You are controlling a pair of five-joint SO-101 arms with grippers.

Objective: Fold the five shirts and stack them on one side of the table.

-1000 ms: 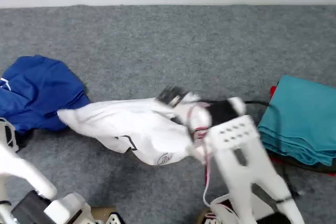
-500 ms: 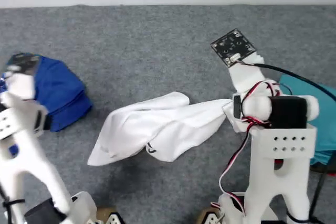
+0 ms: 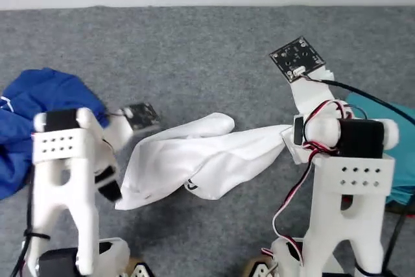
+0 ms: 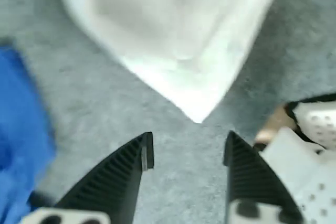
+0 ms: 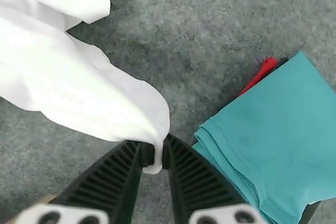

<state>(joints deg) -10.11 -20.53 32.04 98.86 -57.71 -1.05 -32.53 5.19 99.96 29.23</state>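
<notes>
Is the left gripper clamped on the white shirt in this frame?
No: in the left wrist view the left gripper is open over the grey mat, just short of a corner of the white shirt.

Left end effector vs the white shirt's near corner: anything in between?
Nothing visible. Bare grey table lies between the open left end effector and the near corner of the white shirt. The blue shirt sits off to one side, clear of that gap. The right end effector pinches the shirt's opposite end.

Far carpet lies open; white shirt spans the middle.
</notes>
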